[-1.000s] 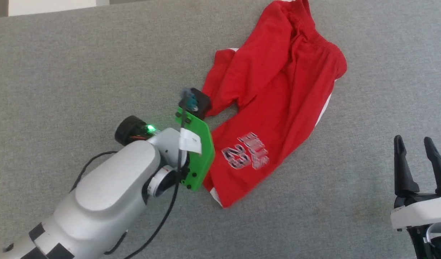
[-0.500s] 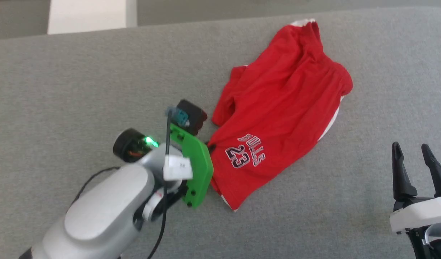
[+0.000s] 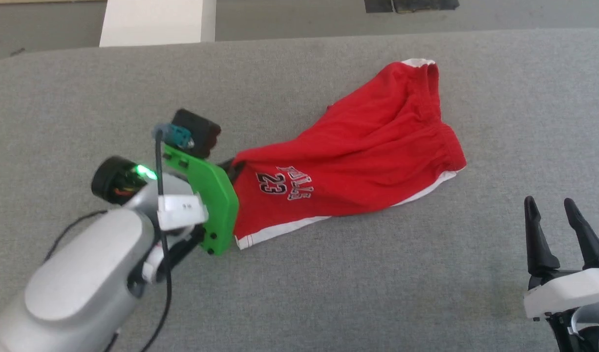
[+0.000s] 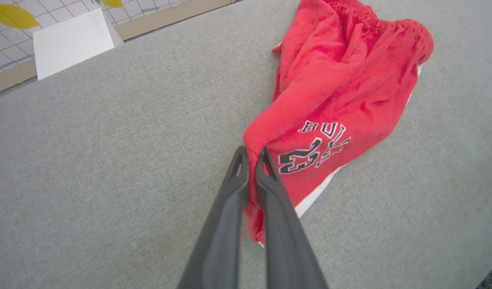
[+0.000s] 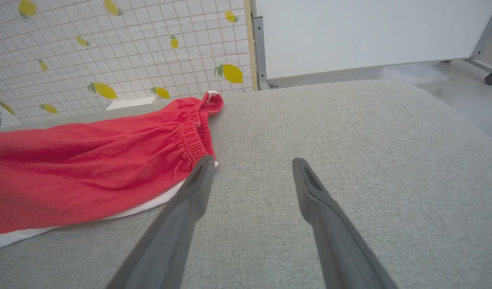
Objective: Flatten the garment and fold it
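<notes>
The garment (image 4: pixel 342 80) is pinched at its leg edge by the left tool (image 4: pixel 252 154), likely for spreading flat; at lower right, the right tool (image 3: pixel 548 201) is held wide, empty.

The grey fabric-covered table (image 3: pixel 329 293) spans the frame; red shorts (image 3: pixel 358 156) lie rumpled on it, centre to upper right.

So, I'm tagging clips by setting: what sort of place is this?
Probably an indoor test room: a grey fabric-covered work surface, a white wheeled partition panel, and a lemon-print gridded covering behind.
</notes>
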Robot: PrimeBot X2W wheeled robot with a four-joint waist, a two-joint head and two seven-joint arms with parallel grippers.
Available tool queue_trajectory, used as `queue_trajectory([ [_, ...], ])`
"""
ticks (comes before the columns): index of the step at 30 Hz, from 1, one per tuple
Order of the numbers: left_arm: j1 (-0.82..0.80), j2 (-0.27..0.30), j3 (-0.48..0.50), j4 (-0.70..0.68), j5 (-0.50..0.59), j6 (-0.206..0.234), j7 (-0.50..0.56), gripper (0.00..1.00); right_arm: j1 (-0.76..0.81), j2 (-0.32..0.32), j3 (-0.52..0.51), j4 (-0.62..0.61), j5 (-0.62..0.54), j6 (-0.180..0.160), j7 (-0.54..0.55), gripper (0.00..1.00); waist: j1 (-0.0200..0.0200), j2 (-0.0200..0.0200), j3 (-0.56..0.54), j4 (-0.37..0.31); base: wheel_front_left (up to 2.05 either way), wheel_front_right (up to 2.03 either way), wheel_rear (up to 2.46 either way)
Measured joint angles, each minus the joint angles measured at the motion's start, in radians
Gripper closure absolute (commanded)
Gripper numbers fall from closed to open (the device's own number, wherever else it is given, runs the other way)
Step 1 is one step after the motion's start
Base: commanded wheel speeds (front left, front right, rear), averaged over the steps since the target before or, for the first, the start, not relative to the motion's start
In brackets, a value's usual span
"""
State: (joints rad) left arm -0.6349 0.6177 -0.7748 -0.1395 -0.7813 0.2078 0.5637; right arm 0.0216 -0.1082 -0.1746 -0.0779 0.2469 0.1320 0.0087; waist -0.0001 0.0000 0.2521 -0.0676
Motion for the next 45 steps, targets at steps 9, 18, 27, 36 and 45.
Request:
queue_trajectory([
  [9,-0.142,0.014,-0.002,0.237,0.035,-0.083,0.008,1.0,-0.028,0.007,0.02,-0.002,0.0,0.0,-0.012,0.0,0.0,0.0,0.096,-0.039,0.0,0.0,0.0],
  [18,-0.228,-0.046,-0.009,0.434,0.081,-0.111,-0.079,0.0,-0.057,0.015,0.03,0.002,0.0,0.0,-0.03,0.0,0.0001,0.0,0.172,-0.077,0.0,0.0,0.0],
  [27,-0.22,-0.112,0.027,0.487,0.109,-0.073,-0.295,0.0,-0.068,-0.012,0.014,0.001,0.003,0.0,-0.009,0.0,0.0002,0.0,0.124,-0.053,0.0,0.0,0.0],
  [36,-0.095,-0.128,0.114,0.403,0.119,0.017,-0.597,0.0,-0.066,-0.08,0.048,-0.023,0.05,0.0,0.013,0.0,0.0001,0.0,0.003,-0.002,0.0,0.0,0.0],
  [45,0.162,-0.109,0.141,0.214,0.122,0.107,-0.764,0.0,-0.055,-0.121,0.081,-0.047,0.076,0.0,0.013,0.0,0.0,0.0,-0.099,0.054,0.0,0.0,0.0],
])
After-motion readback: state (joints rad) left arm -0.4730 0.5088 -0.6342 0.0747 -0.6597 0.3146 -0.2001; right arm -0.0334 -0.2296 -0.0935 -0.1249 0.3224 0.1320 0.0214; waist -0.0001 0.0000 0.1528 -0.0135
